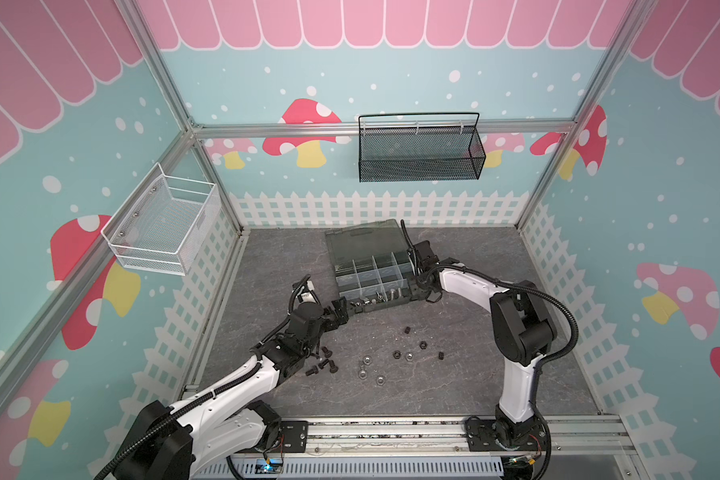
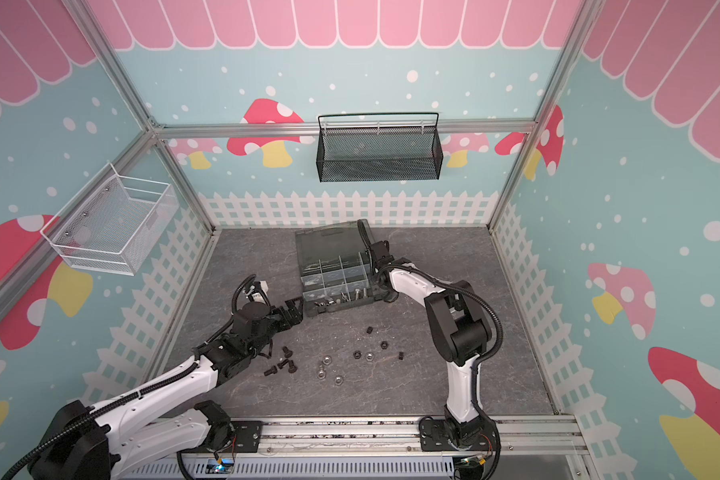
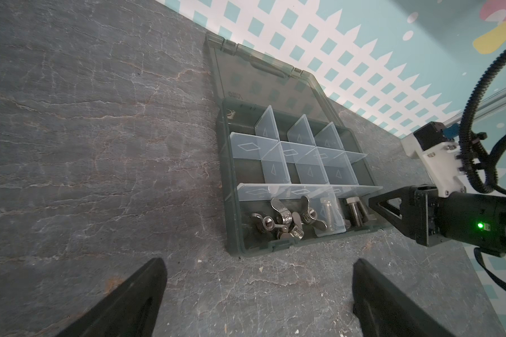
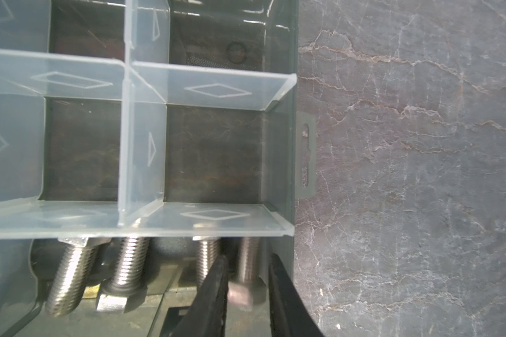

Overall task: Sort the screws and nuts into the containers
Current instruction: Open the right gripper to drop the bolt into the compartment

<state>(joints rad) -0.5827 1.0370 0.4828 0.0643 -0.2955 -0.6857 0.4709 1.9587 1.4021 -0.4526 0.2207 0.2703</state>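
Observation:
The dark organiser box (image 1: pixel 334 253) lies open at mid-table, its containers (image 1: pixel 368 274) divided by translucent walls. My right gripper (image 4: pixel 249 258) reaches into the corner compartment by the box wall (image 4: pixel 278 151). Its jaws are slightly parted on either side of a silver screw (image 4: pixel 247 271) that lies beside more silver screws (image 4: pixel 70 274). Wing nuts (image 3: pixel 284 220) fill the adjoining compartment. My left gripper (image 3: pixel 259 261) hangs wide open and empty over the bare table, just short of the box's front edge. Black screws (image 1: pixel 323 365), silver nuts (image 1: pixel 366 360) and black nuts (image 1: pixel 396 354) lie loose on the table.
A black mesh basket (image 1: pixel 420 158) hangs on the back wall. A white wire basket (image 1: pixel 163 226) is fixed to the left wall. The box's lid (image 1: pixel 362 237) lies flat behind the compartments. More black nuts (image 1: pixel 423 344) are scattered near the right arm's base side.

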